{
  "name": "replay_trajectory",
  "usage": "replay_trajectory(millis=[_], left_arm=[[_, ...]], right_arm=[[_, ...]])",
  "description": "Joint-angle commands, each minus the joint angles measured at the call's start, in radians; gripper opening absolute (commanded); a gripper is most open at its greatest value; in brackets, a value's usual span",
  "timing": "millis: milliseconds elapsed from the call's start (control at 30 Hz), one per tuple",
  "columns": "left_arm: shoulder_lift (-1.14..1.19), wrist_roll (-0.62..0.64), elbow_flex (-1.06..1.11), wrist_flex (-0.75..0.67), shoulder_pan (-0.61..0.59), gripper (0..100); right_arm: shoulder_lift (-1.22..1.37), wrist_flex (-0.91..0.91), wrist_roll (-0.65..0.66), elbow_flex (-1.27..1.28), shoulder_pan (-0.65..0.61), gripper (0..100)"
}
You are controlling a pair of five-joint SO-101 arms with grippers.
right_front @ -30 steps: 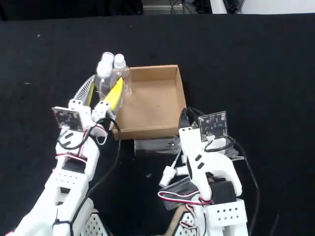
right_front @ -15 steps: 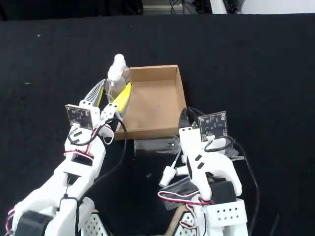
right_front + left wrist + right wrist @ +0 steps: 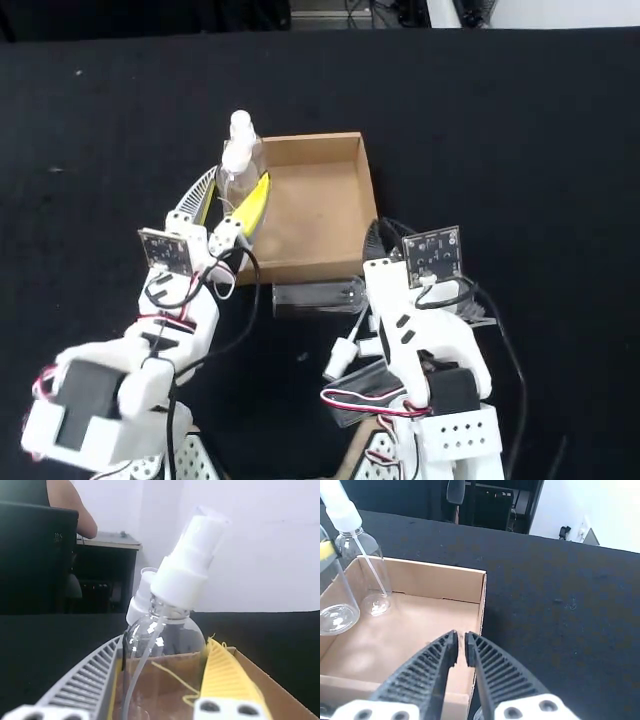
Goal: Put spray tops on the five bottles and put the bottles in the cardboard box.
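The left tool (image 3: pixel 236 185) is gripping a capped spray bottle (image 3: pixel 172 625) at the cardboard box (image 3: pixel 368 195) corner, probably needing only lowering and release next; the right tool (image 3: pixel 461 637) is hovering almost closed, empty.

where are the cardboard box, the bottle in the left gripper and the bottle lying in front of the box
cardboard box (image 3: pixel 312 215): high view, bare floor inside.
held bottle (image 3: pixel 165 627): left wrist view, clear shoulder.
lying bottle (image 3: pixel 318 297): high view, middle of clear body.
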Motion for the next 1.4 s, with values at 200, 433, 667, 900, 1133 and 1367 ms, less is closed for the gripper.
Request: replay_trajectory(millis=[200,433,667,900,1133,1367], left_arm=[[0.242,0.011,-0.084,-0.262,0.001,3],[0.393,0.011,-0.136,-0.344,0.008,3],[0.466,0.011,-0.14,-0.384,0.001,3],[0.499,0.011,-0.14,-0.385,0.001,3],[0.506,0.002,-0.139,-0.385,-0.016,3],[0.506,0.003,-0.14,-0.385,-0.033,3]], right_arm=[[-0.019,-0.031,0.006,-0.004,0.017,1.2],[-0.019,-0.032,0.008,-0.004,0.017,1.2],[-0.019,-0.032,0.008,-0.004,0.017,1.2],[-0.019,-0.032,0.008,-0.004,0.017,1.2],[-0.019,-0.032,0.008,-0.004,0.017,1.2],[-0.019,-0.032,0.008,-0.004,0.017,1.2]])
